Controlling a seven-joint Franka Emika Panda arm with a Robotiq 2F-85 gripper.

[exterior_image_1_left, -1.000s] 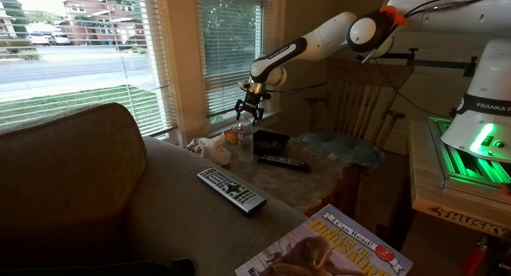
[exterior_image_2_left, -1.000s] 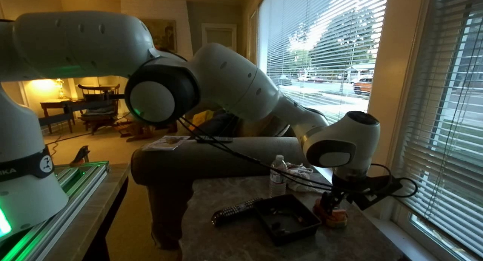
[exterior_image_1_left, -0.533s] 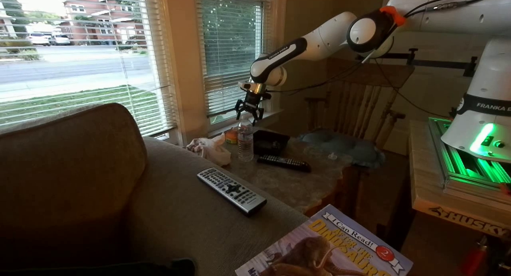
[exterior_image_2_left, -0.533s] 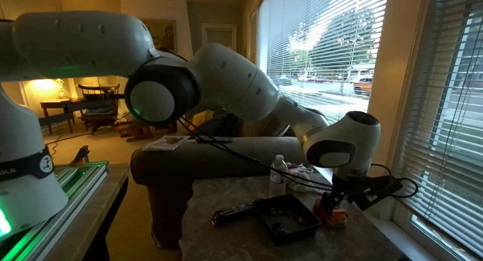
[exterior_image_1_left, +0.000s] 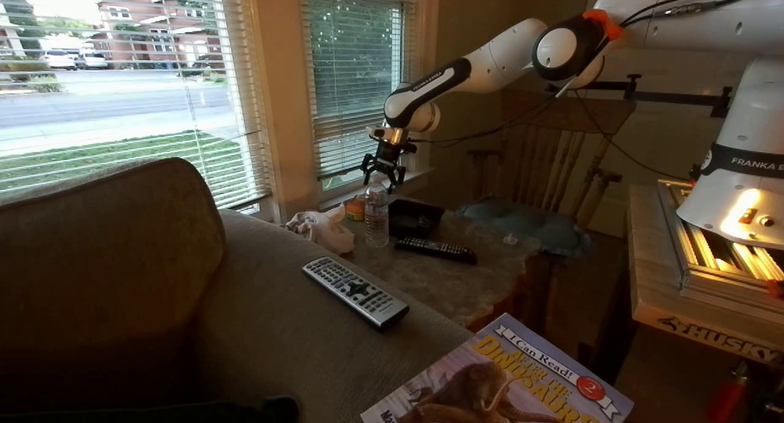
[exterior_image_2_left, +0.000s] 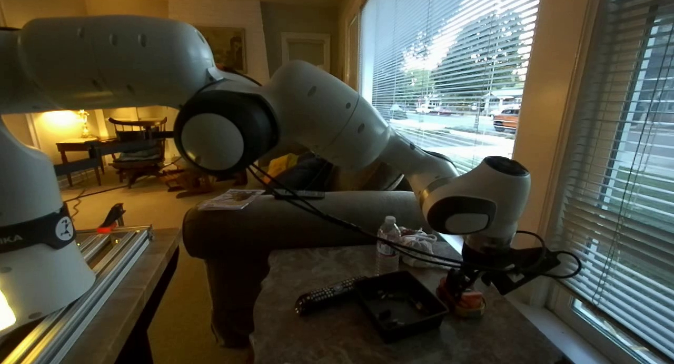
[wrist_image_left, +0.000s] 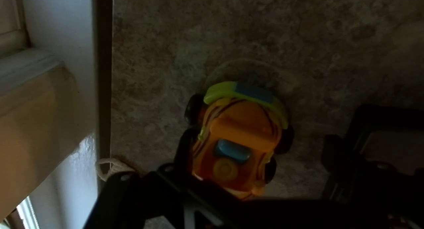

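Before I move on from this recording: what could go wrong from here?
The open tool appears off-centre over the toy car in the wrist view, so closing might shove it sideways.
The jaw farther from the car overlaps the black tray there; lowering might snag the tray's rim.

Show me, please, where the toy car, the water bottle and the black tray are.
Toy car (wrist_image_left: pixel 244 133), in the wrist view: on its orange top.
Water bottle (exterior_image_1_left: pixel 376 218), in an exterior view: middle of its side.
Black tray (exterior_image_2_left: pixel 416 326), in an exterior view: on its outer wall.
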